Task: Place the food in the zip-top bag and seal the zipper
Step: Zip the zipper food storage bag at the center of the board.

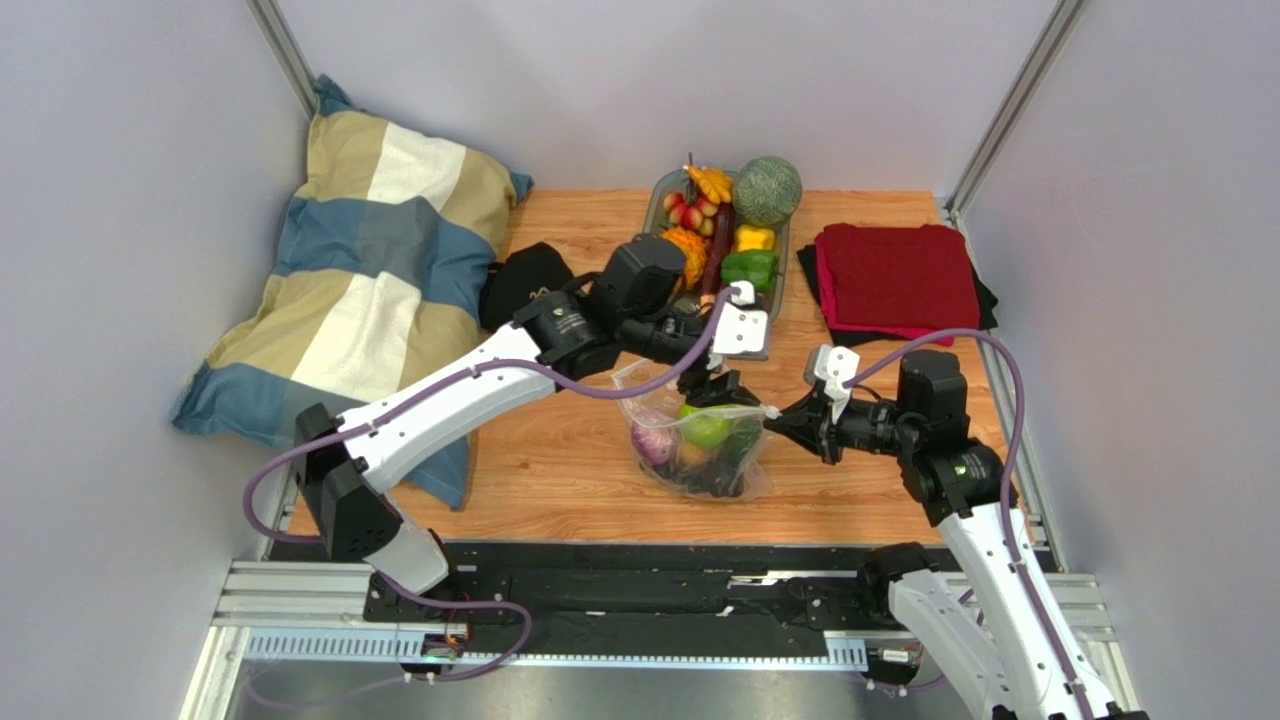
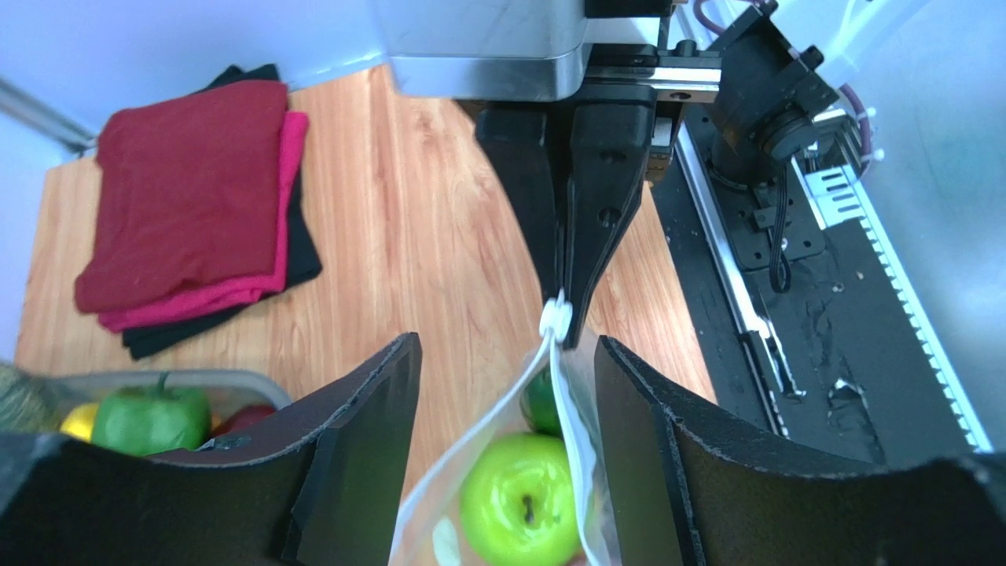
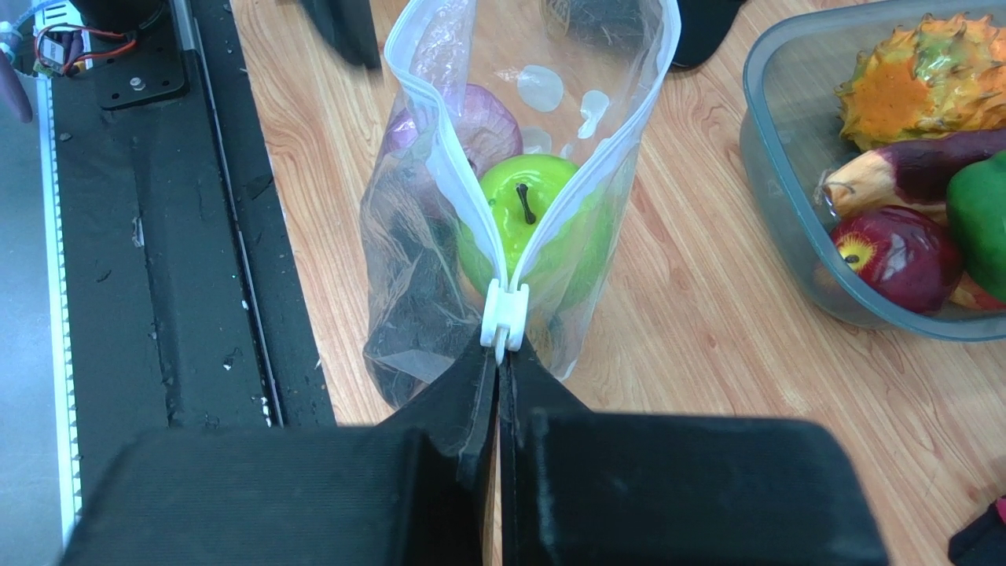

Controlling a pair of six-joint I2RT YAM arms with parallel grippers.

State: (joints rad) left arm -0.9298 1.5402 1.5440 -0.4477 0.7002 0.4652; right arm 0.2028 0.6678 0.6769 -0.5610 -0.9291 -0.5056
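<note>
The desk [image 1: 571, 488] carries the bag [image 1: 699, 450] near its middle, standing upright between your two arms, with the fruit tray [image 3: 779, 236] just beyond it. The food looks loaded, so what's left is the seal.

Your left claw [image 2: 505, 354] is wide open, holds nothing, and straddles the bag's mouth, one finger on each side. Your right claw [image 3: 497, 354] is closed tight on the near end of the zipper [image 3: 450, 168], its tips right at the slider. Whether it pinches the slider itself or the strip just behind it, the views don't settle.

Inside, an apple [image 3: 520, 218] sits high under the mouth with an onion [image 3: 478, 118] behind it. Watch that apple. It could bulge the walls and hold the two strips apart.

The strips meet at the slider [image 3: 505, 316] and spread wide from there, so the whole mouth is unsealed. Hold the right grip firm as the anchor. Close the left claw on the mouth only once both strips lie between its fingers. Then draw the slider straight along the line of the strip, level and slow. Pull it sideways and the floppy bag is likely to tip or fold.
</note>
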